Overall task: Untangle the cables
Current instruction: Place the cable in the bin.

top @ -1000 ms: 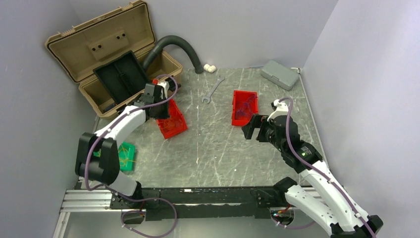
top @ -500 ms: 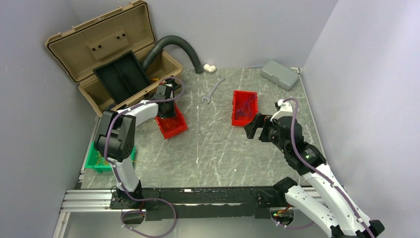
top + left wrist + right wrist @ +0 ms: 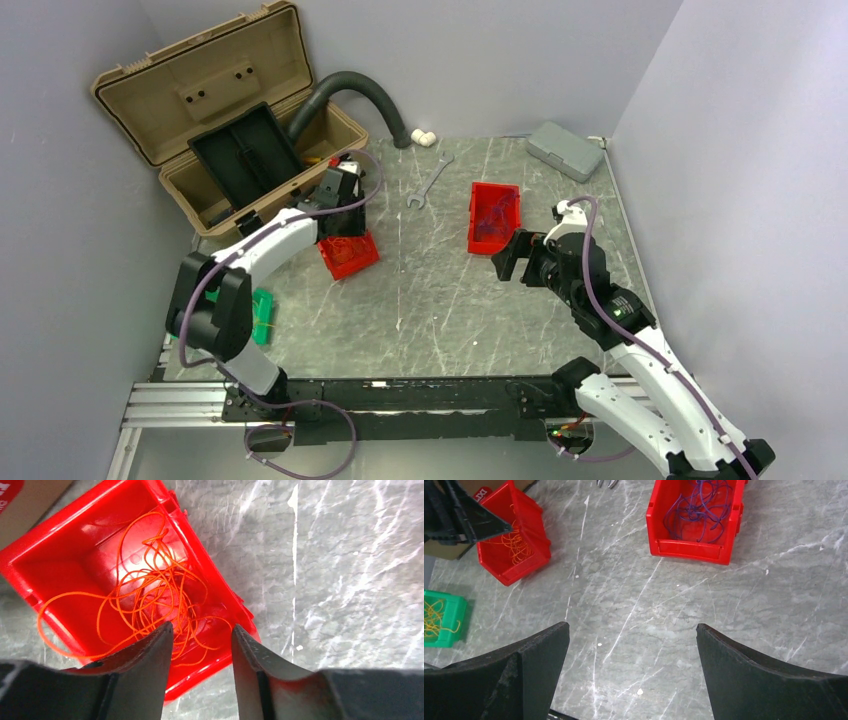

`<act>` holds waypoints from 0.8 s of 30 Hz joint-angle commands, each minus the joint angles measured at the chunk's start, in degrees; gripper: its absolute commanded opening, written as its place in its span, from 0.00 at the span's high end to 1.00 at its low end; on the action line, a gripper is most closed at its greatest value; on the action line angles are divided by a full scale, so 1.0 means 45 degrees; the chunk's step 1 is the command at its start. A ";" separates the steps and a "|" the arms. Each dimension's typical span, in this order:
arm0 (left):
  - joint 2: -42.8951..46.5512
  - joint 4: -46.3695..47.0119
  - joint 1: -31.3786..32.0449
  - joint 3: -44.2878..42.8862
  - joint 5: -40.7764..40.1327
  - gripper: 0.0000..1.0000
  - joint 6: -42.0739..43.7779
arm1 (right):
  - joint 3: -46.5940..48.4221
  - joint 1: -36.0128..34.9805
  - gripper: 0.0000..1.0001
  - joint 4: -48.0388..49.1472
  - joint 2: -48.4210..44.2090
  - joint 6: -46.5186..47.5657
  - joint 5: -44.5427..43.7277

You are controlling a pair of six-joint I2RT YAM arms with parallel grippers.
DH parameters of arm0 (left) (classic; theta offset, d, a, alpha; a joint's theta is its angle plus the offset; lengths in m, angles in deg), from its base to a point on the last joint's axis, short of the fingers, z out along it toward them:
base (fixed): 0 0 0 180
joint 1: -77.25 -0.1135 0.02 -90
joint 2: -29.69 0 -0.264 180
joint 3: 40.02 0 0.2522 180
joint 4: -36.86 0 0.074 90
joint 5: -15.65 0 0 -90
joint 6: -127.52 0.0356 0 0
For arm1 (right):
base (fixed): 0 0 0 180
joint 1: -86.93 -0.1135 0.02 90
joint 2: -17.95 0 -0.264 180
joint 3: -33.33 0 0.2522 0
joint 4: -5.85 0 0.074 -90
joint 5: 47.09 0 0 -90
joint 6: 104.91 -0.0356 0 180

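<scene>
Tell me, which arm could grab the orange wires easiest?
Left. The left hand hangs open right above the orange wires in the red bin. The right hand is open too, but it hovers over the table, away from that bin.

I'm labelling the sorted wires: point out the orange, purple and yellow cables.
orange cables (image 3: 156, 597): left wrist view, centre of the tangle
purple cables (image 3: 696, 510): right wrist view, centre of the loops
yellow cables (image 3: 436, 617): right wrist view, strands at the frame's left edge
</scene>
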 commanded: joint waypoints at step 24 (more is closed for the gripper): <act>0.9774 0.2141 0.2497 0.4841 -0.2388 0.01 0.0941 | -0.2528 0.0101 0.01 0.4896 -0.0325 0.2077 0.0732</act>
